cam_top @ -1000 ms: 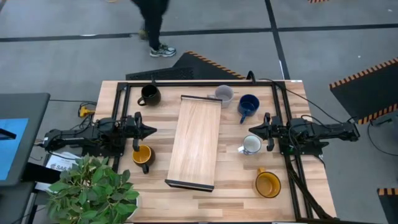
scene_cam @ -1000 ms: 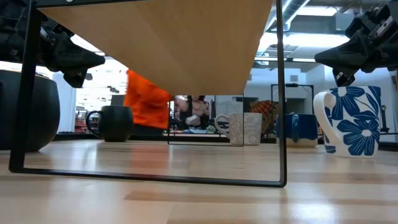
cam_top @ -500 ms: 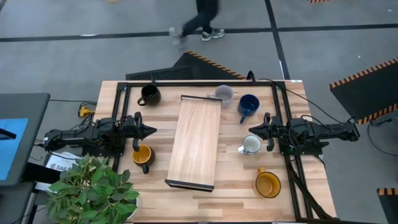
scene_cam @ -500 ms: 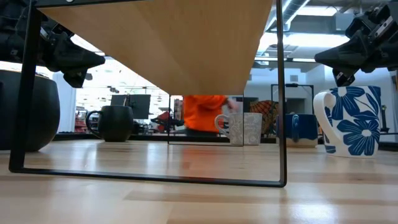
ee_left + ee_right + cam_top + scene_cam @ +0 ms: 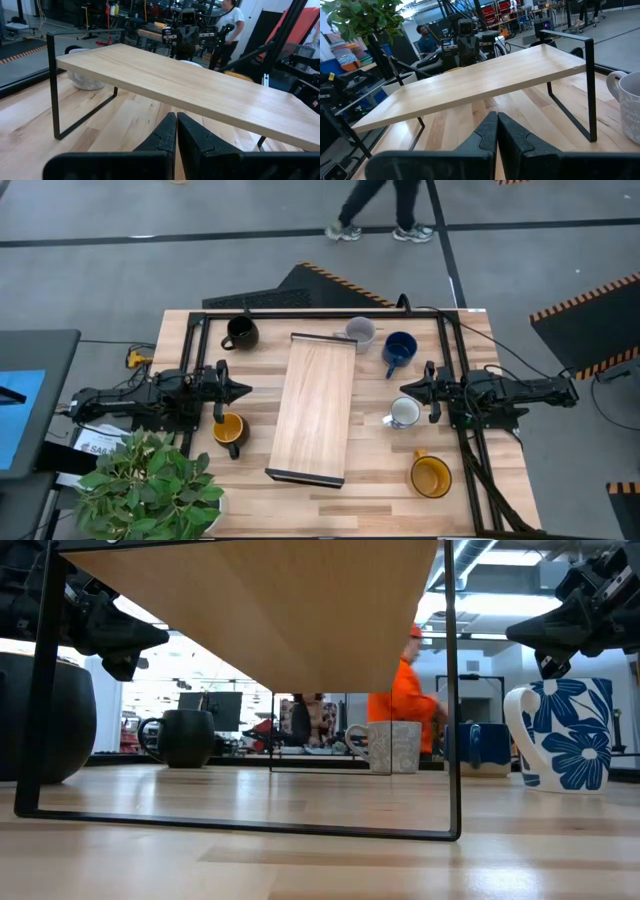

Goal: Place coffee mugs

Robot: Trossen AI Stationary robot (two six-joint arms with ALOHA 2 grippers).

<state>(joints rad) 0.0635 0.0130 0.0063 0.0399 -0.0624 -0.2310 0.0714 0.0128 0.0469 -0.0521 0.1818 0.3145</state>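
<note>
Board [image 5: 313,408] lies mid-table — three mugs [image 5: 239,332] ring its far end, three [image 5: 430,476] flank its sides.

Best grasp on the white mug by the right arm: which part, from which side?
Pinch the rim wall of the white mug from above. It stands upright with its mouth open, its handle pointing toward the wooden board. The right gripper, fingers shut, sits just beside it, so it likely has to open, then descend over the rim on the side away from the handle.
</note>
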